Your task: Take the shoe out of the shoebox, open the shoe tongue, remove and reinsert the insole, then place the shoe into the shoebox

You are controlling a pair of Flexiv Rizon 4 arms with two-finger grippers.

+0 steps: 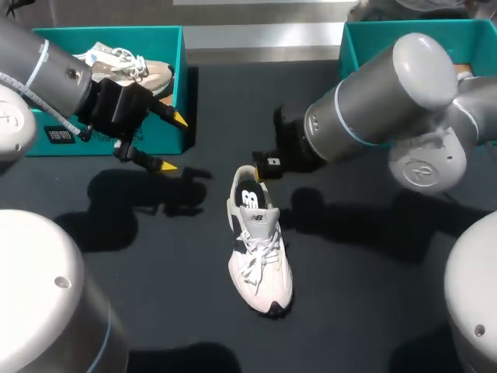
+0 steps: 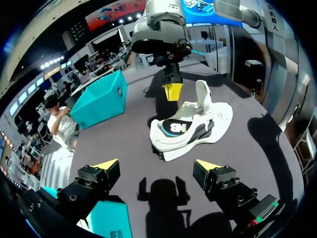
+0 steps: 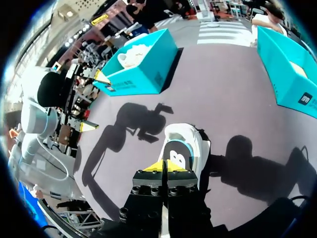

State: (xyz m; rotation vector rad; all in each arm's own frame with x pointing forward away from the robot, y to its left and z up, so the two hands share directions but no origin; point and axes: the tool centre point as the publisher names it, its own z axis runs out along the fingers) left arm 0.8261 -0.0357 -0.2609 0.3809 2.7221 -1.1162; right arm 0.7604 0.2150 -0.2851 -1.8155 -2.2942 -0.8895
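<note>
White shoe lies mid-counter, toe toward robot, outside both boxes. Right jaws pinched together, tips at shoe heel; hold on it unclear. Left jaws wide open, holding nothing, beside left shoebox containing second shoe.

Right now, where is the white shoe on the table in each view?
Head view: white shoe mid-table, toe toward the robot.
Left wrist view: shoe ahead of the open left gripper.
Right wrist view: shoe ahead of the shut right gripper.
Shared landmark: right gripper at the shoe's heel.
</note>
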